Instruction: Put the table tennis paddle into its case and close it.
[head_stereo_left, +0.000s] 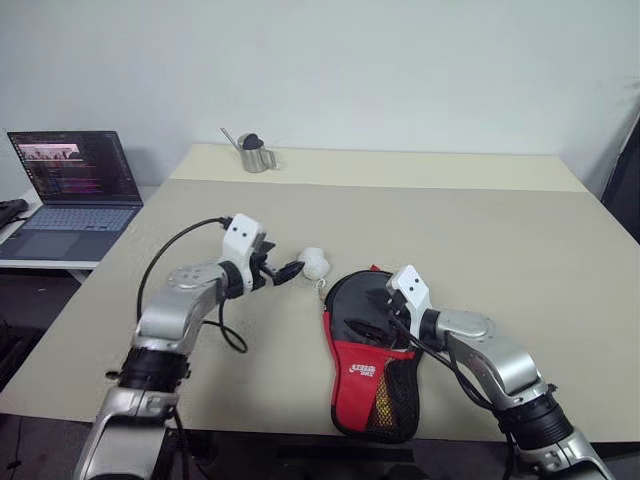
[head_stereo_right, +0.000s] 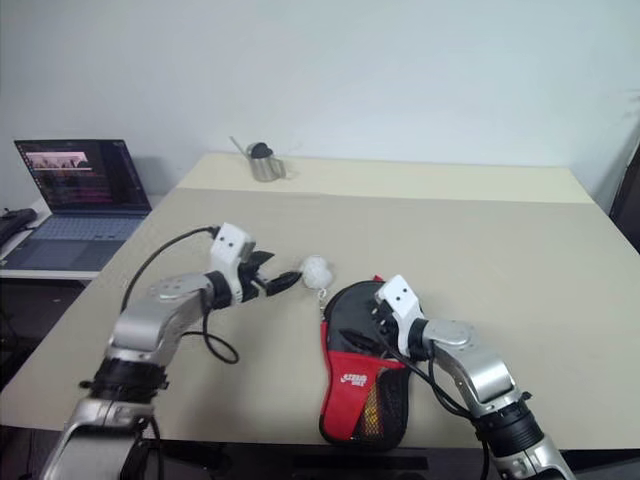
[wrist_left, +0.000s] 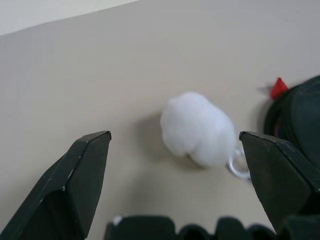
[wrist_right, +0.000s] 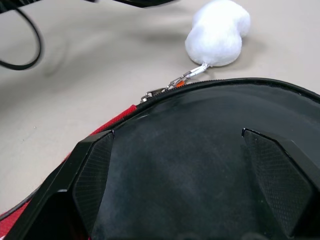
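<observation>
The case (head_stereo_left: 362, 388) lies flat near the table's front edge, black upper part away from me, red mesh-pocket part toward me. A fluffy white pompom (head_stereo_left: 314, 262) hangs off its zipper by a short metal chain (wrist_right: 176, 81) and rests on the table just left of the black part. My left gripper (head_stereo_left: 297, 270) is open, its fingers either side of the pompom (wrist_left: 197, 129) without touching it. My right gripper (head_stereo_left: 376, 316) is open over the black part of the case (wrist_right: 200, 190). The table tennis paddle is hidden from view.
A beige table (head_stereo_left: 480, 230) carries a small metal cup (head_stereo_left: 256, 154) with a handle sticking out at the far left. An open laptop (head_stereo_left: 75, 190) sits on a lower side table to the left. The case lies close to the table's near edge.
</observation>
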